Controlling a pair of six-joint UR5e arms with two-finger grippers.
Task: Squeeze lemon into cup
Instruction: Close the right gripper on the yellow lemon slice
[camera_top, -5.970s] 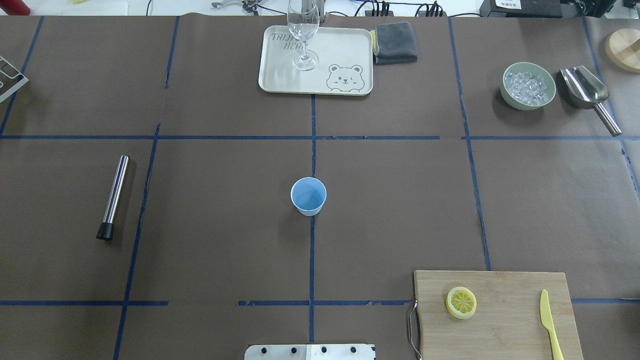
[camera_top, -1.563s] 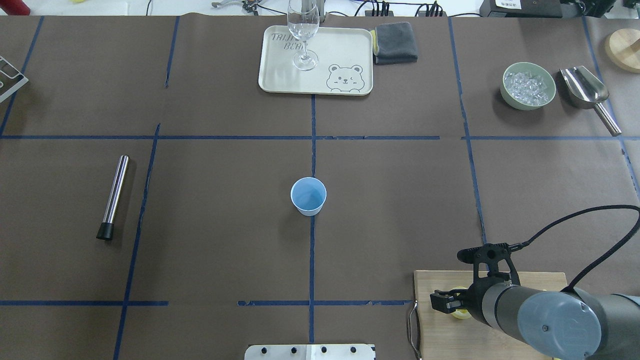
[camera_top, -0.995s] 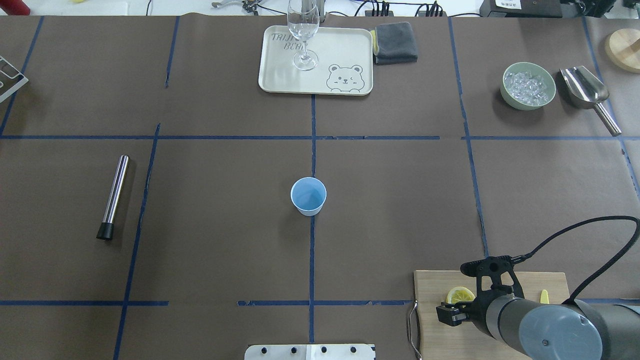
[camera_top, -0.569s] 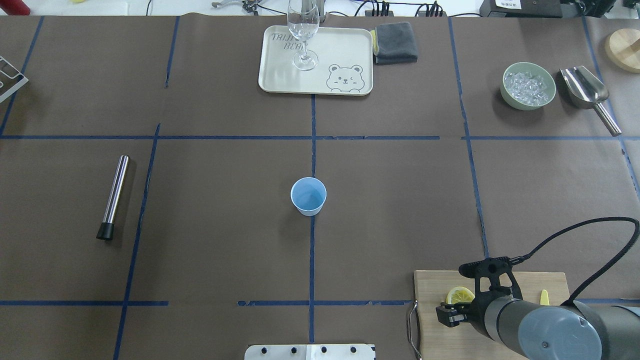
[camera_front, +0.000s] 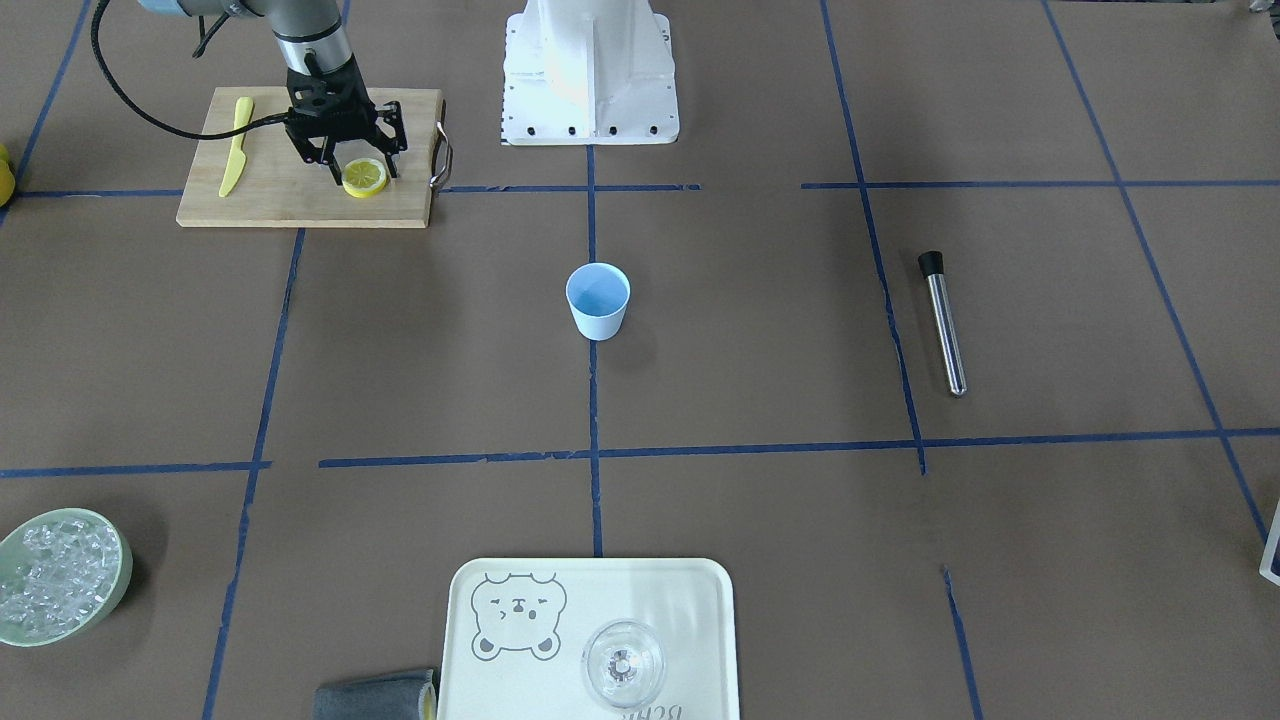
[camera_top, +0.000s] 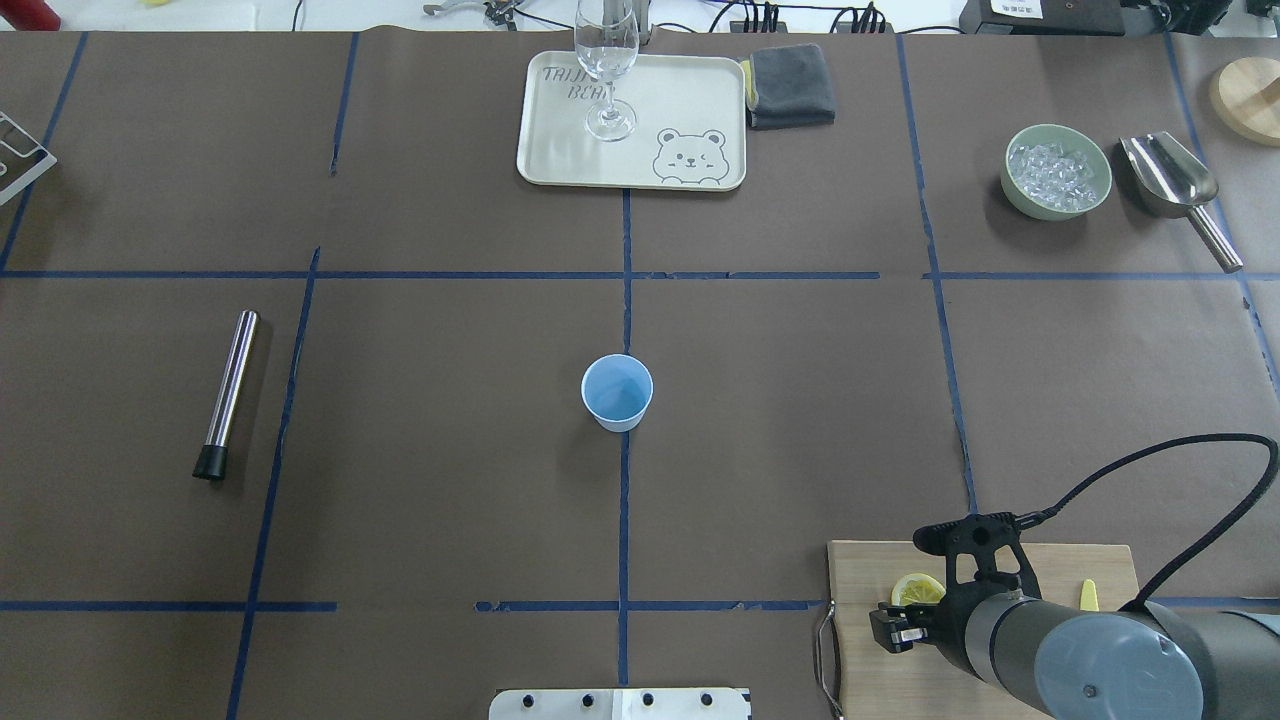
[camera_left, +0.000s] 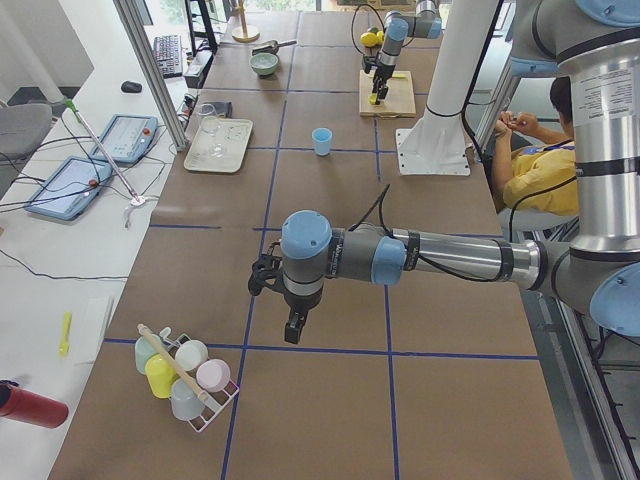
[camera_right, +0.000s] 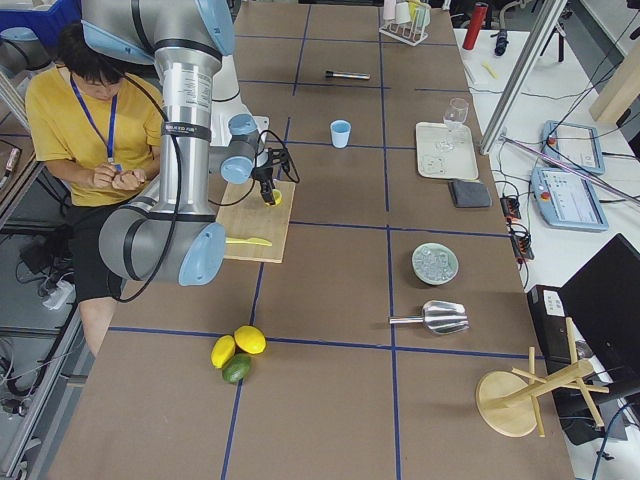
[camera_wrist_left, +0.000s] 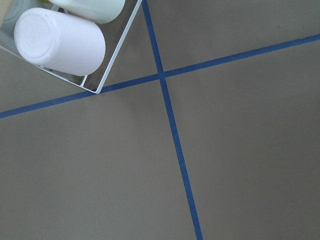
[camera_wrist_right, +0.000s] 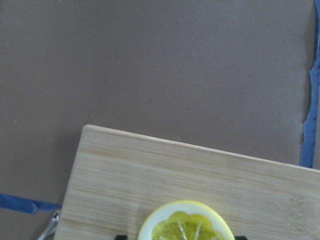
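Observation:
The lemon is a thin slice lying flat on a wooden cutting board at the robot's near right. It also shows in the overhead view and the right wrist view. My right gripper is open, low over the board, with a finger on each side of the slice. In the overhead view the gripper hides part of the slice. The light blue cup stands upright at the table's middle, far from both grippers. My left gripper shows only in the exterior left view; I cannot tell whether it is open or closed.
A yellow plastic knife lies on the board. A tray with a clear glass, a grey cloth, a green ice bowl, a scoop and a steel muddler surround the cup. A cup rack sits below the left wrist.
The right arm has come in over the cutting board since the earliest frame. Over the last second and a half its gripper shifted back toward the robot, uncovering part of the lemon slice.

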